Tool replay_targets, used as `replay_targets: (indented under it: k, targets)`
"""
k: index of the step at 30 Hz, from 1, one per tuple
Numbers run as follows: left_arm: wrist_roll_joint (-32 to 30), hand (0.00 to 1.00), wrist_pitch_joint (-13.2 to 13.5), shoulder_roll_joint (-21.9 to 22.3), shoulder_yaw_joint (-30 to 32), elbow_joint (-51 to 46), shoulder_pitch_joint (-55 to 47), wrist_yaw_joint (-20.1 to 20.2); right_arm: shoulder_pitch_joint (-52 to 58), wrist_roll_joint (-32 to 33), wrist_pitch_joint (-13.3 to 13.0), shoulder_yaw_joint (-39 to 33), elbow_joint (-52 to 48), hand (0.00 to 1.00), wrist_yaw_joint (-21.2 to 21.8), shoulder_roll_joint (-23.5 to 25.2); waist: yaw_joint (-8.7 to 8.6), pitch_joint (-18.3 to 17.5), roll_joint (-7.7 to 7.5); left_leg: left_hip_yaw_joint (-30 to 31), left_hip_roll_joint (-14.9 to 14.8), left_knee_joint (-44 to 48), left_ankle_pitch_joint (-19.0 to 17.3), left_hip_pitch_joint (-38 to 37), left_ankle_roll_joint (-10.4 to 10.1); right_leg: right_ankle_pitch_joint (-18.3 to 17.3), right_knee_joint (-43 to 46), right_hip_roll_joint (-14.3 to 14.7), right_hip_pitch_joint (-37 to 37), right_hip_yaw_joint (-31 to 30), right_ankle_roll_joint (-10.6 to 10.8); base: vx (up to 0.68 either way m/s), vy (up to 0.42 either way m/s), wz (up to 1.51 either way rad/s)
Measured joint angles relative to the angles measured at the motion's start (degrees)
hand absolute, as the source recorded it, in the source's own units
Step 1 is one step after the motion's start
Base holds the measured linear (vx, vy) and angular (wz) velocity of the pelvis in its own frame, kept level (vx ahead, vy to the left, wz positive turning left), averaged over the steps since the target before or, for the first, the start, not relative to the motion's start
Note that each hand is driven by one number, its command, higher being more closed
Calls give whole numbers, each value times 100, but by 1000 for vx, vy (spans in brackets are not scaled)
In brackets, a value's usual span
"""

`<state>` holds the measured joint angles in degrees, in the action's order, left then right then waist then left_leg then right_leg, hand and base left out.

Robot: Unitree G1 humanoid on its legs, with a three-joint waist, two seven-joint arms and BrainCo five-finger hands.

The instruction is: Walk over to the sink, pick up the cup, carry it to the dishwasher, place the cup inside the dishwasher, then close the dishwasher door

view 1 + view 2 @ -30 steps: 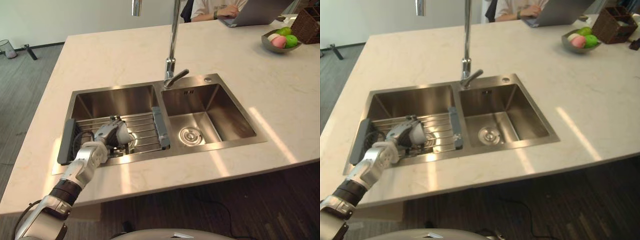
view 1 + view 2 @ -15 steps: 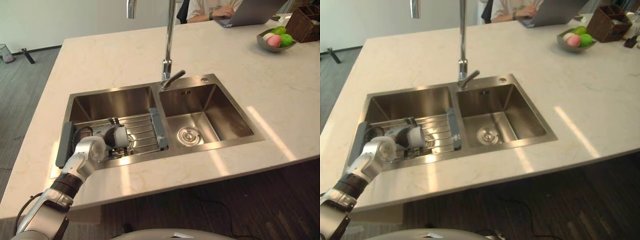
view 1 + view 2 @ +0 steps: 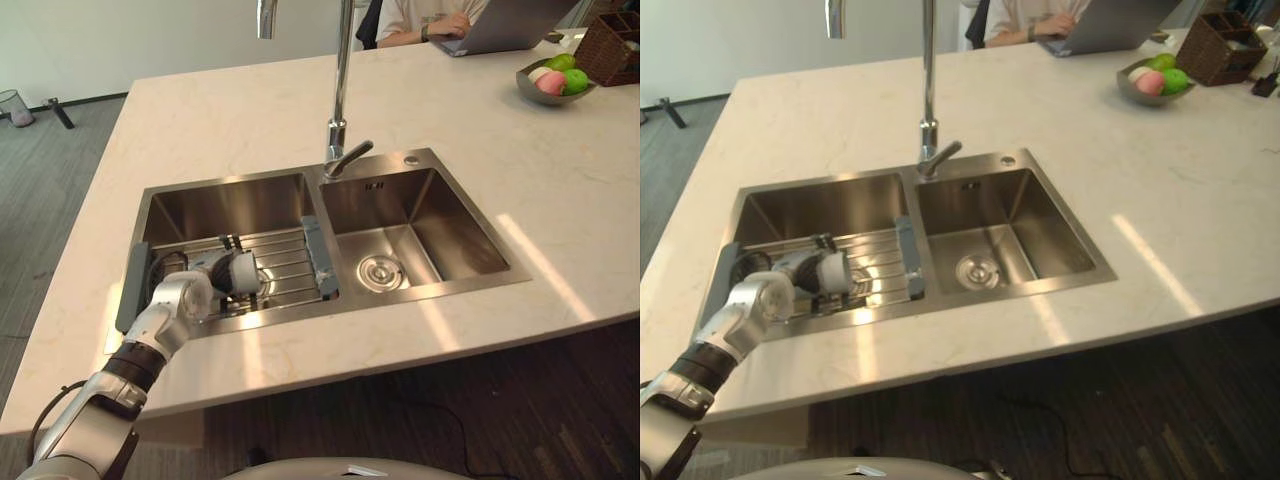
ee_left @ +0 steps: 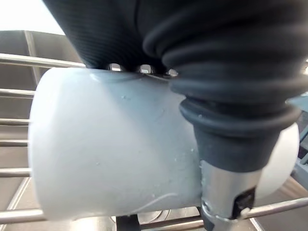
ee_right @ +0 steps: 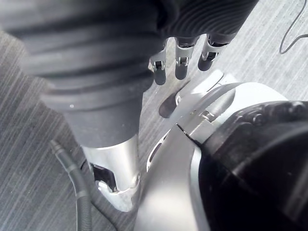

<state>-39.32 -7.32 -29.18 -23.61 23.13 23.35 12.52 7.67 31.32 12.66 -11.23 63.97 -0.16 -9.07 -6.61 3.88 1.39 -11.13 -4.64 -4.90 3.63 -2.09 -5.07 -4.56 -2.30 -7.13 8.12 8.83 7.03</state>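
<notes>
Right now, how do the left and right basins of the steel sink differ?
The left steel basin carries a grey-ended wire rack, where the left hand grips the white cup; the right steel basin has no rack. The right basin's round drain is exposed; the left basin's floor lies under the rack. Both are brushed steel.

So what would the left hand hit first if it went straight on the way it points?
The cup, already gripped in the left hand; beyond it, probably the rack's grey end piece, though depth is unclear.

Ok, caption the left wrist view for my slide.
Left hand curled round a white cylindrical cup on the metal wire rack.
</notes>
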Motion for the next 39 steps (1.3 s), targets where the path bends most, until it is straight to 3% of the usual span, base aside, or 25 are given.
replay_targets:
  k: [3,6,8,13,19,21,24,28,30,35,36,38,39]
  targets:
    - [559,100,64,-235,-70,-328,-252,-570,0,102,0,76,-3,0,0,5,-6,7,19,2,2,0,0,1,2,-1,-2,-4,0,6,2,0,0,0]
    - [1141,100,272,-366,165,-1047,-668,-1134,10,111,2,105,-5,0,2,32,47,122,-61,30,3,3,2,35,3,-1,-12,-6,-3,65,2,0,0,5]
    - [1470,100,451,-427,512,-1628,-869,-1403,80,167,-2,80,-4,0,4,61,137,133,-92,51,9,28,3,68,3,-1,-11,-11,-13,157,2,27,-14,10]
    - [2243,100,967,-702,2152,-3258,-1128,-2164,135,199,1,-351,10,0,128,87,480,120,-36,219,11,37,21,93,-1,-4,-10,11,79,479,-3,33,-34,18]
    - [3616,100,1257,-711,2928,-3744,-1537,-2310,103,-21,-4,-977,67,0,300,136,800,74,108,426,14,34,97,192,3,-111,176,16,13,632,-62,-40,-20,18]
    - [4323,100,1306,-510,3266,-3912,-1671,-2322,92,-51,-9,-1117,221,0,361,133,912,72,111,555,13,31,180,307,11,-121,207,36,-28,763,-63,-94,-15,28]
    - [4853,100,1310,-297,3822,-4060,-1932,-2503,117,-334,-16,-1264,252,0,405,135,1064,73,112,694,21,8,252,357,27,-148,295,46,-27,839,-49,-83,-4,24]
    - [5089,100,1339,-39,4600,-4139,-2281,-2811,116,-761,-55,-1375,286,0,521,126,1205,73,125,1019,73,35,348,511,42,-240,445,36,-33,1151,-39,-84,-3,47]
    - [5232,100,1369,147,5007,-4211,-2624,-2972,124,-998,-59,-1380,313,0,531,105,1341,82,141,1243,124,39,430,620,49,-338,592,12,-36,1401,-14,-37,-8,64]
    - [5447,100,1443,534,5583,-4217,-3282,-2908,101,-1211,-29,-1387,461,0,546,-2,1756,148,259,1933,309,39,628,783,58,-782,1217,-112,-12,2064,6,-53,-40,80]
    - [5489,100,1468,616,5731,-4216,-3482,-2824,81,-1340,-12,-1449,459,0,544,-20,1836,162,287,1897,329,36,602,803,177,-904,1392,-153,17,2219,-6,-100,-51,93]
    - [5585,100,1495,696,5882,-4192,-3749,-2608,49,-1381,14,-1484,476,0,538,-21,1854,155,275,1332,305,7,355,813,625,-969,1428,-205,162,2559,-5,-83,-40,111]
    - [5628,100,1556,739,5888,-4117,-3809,-2495,36,-1381,31,-1484,507,0,538,-12,1849,142,242,984,316,7,36,849,919,-937,1310,-225,250,2667,-61,-44,23,154]
